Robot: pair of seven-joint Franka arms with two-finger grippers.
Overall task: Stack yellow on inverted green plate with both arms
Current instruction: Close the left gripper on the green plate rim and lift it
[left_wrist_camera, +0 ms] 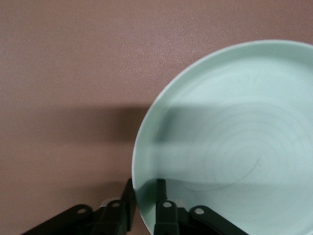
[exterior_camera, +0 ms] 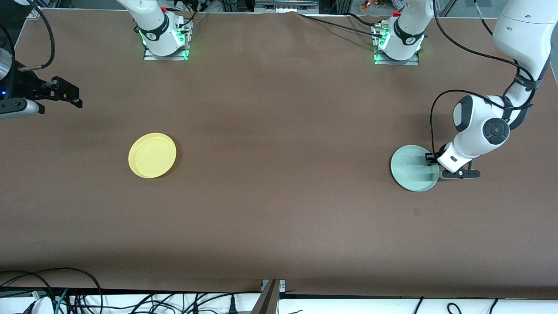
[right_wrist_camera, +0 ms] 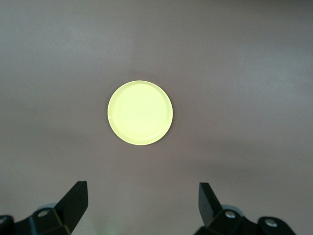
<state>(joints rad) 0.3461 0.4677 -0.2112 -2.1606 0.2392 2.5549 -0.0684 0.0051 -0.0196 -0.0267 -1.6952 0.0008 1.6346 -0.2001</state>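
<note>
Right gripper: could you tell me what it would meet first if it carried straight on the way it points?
Probably the yellow plate, centred ahead of the open right gripper; nothing else shows between them.

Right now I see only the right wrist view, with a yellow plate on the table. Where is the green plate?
Observer: The green plate lies toward the left arm's end of the table, apart from the yellow plate.
Operator: Is the left gripper near it?
Observer: Yes. The left gripper is at the plate's rim, one finger inside the rim, the other outside.
Operator: And my gripper?
Observer: The right gripper is open, up in the air at the right arm's end of the table.
</note>
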